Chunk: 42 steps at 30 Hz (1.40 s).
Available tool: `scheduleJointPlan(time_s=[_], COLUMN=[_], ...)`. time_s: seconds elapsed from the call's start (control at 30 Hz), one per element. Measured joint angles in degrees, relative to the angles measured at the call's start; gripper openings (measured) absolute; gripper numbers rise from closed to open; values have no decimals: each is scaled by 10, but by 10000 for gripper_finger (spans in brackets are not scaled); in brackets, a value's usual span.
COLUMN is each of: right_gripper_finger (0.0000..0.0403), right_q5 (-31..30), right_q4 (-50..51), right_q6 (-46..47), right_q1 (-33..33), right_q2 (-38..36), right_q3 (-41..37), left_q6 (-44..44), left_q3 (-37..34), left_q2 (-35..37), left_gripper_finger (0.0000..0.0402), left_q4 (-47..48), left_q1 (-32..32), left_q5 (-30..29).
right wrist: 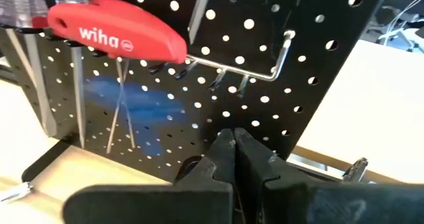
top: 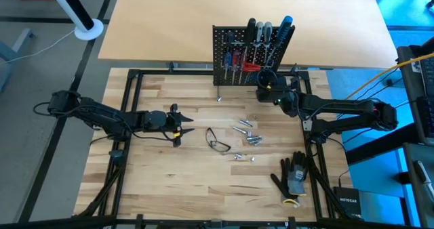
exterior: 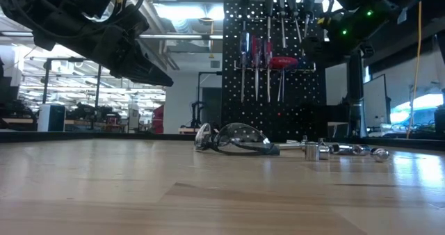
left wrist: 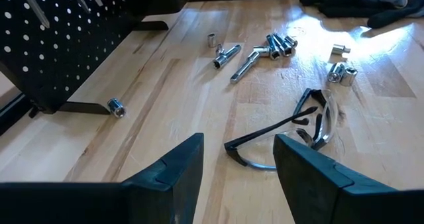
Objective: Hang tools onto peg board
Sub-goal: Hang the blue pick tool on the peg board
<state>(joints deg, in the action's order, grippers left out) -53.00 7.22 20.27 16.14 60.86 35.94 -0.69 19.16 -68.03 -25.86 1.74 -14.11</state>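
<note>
The black peg board [top: 234,46] stands upright at the table's far edge. Several screwdrivers [top: 261,36] with red, blue and black handles hang from it. A red T-handle tool [right wrist: 119,32] rests across a metal hook [right wrist: 265,70] on the board's right part. My right gripper [right wrist: 232,144] is shut and holds nothing. It points at the board just below that hook, at the board's right end [top: 266,80]. My left gripper [left wrist: 238,164] hovers open over the table's left half [top: 182,129], pointing at the safety glasses [left wrist: 301,124] without touching them.
Safety glasses [top: 218,141] lie at the table's middle. Loose metal sockets and bits [top: 248,135] lie to their right, and one socket [left wrist: 116,107] lies by the board's foot. Black gloves [top: 293,176] lie near the right front. Bare wood fills the front left.
</note>
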Motion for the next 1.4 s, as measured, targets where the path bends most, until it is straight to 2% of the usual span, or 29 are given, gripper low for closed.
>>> scheduleJointPlan(time_s=[0.2, 0.3, 0.43, 0.67, 0.77, 0.83, 0.93, 1.03, 1.2, 1.27, 1.4], right_gripper_finger=[1, 1, 1, 1, 1, 1, 1, 1, 1, 1, 1], right_q5=[1, 37, 122, 356, 415, 415, 384, 334, 262, 251, 240], right_q4=[2, 2, -2, -15, -16, -18, -24, -37, -46, -45, -46], right_q6=[0, -1, -7, -7, 5, 7, 7, 1, -4, -4, -1], right_q1=[0, 0, 0, -1, -7, -25, -69, -116, -167, -181, -200], right_q2=[0, 0, 0, 0, 2, 7, 19, 39, 66, 76, 98], right_q3=[0, 0, 0, 0, 0, 0, 0, 0, 0, 0, 0], left_q6=[0, -1, 0, 2, 2, 2, 1, -4, -48, -90, -151], left_q3=[0, 0, 0, 0, 0, 0, 10, 60, 159, 188, 222], left_q2=[0, 0, 0, 0, 0, 0, 0, 0, -31, -50, -108], left_gripper_finger=[172, 172, 172, 172, 172, 172, 172, 172, 172, 172, 172], left_q4=[0, 0, 0, 0, 0, 0, 17, 99, 241, 259, 280], left_q1=[0, 0, 0, 0, 0, 0, 0, -19, -94, -129, -190], left_q5=[0, 0, 0, 0, 0, -3, -36, -51, -50, -28, 83])
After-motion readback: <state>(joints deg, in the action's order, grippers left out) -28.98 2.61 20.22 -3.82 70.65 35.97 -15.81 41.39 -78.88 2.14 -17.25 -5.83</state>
